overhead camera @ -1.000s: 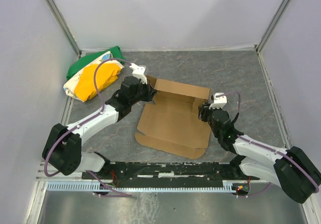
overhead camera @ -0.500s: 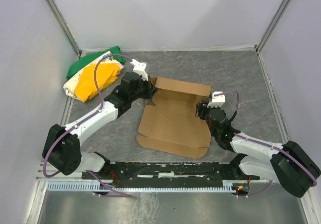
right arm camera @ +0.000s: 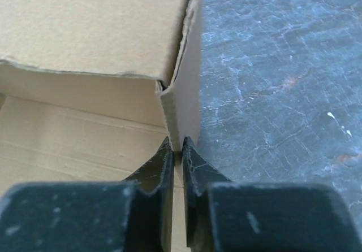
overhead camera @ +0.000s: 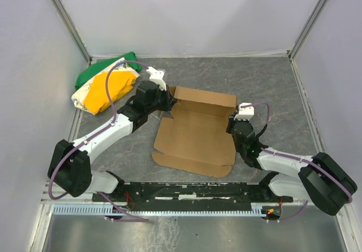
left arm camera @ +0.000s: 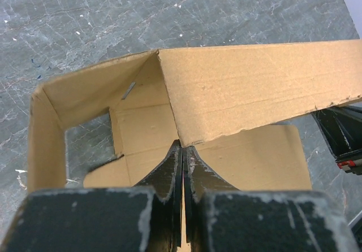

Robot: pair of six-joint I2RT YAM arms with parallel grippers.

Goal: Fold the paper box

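Observation:
The paper box (overhead camera: 195,133) is brown corrugated cardboard lying open in the middle of the table, its back wall (left arm camera: 254,88) and a short left flap (left arm camera: 45,144) raised. My left gripper (overhead camera: 168,104) is at the back left corner. In the left wrist view it (left arm camera: 182,144) is shut, with its tips pressed against the lower corner of the raised back wall. My right gripper (overhead camera: 233,125) is at the box's right side. In the right wrist view it (right arm camera: 181,144) is shut on the upright right side wall (right arm camera: 186,105), pinching that wall's edge.
A green, yellow and white cloth bundle (overhead camera: 104,85) lies at the back left, behind the left arm. A black rail (overhead camera: 186,192) runs along the near edge between the arm bases. Grey walls enclose the stone-patterned table (overhead camera: 271,88).
The right gripper has shifted slightly to the box's right wall and closed on its edge. The left arm has barely moved and stays shut.

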